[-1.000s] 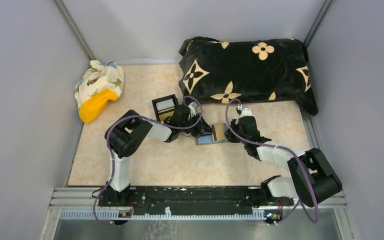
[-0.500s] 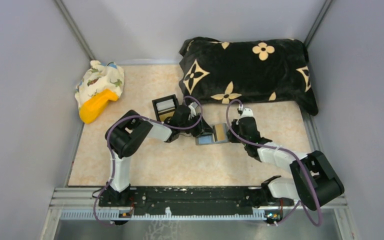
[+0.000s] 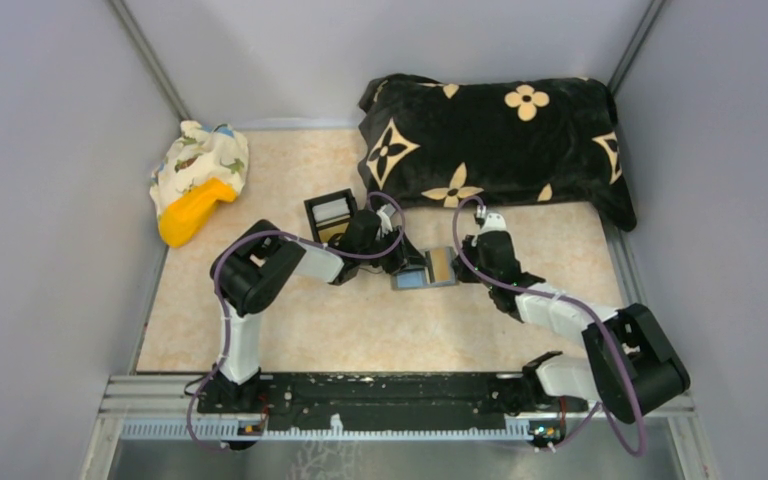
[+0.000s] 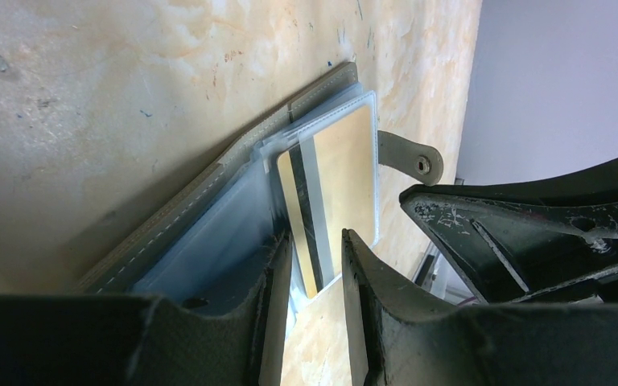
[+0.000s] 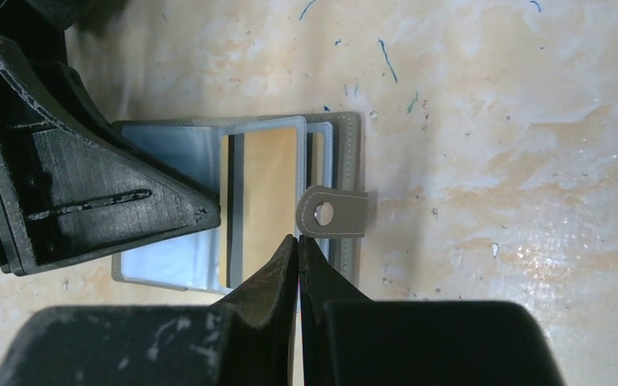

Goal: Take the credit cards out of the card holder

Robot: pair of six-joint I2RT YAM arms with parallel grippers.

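Card (image 4: 346, 177) looks thin, stiff, slick; holder (image 4: 209, 181) floppy. Pinch the card end between the narrowly parted left fingers (image 4: 382, 310); right fingers (image 5: 342, 322) pressed together.

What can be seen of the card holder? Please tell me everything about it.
The card holder lies open and flat on the table, between the two arms. Its cover looks like grey stitched leather, with a snap tab on one edge. Inside are clear plastic sleeves; one holds a gold card with a dark stripe. The left gripper, jaws apart, straddles that sleeve's edge; the shut right gripper points at it beside the tab.
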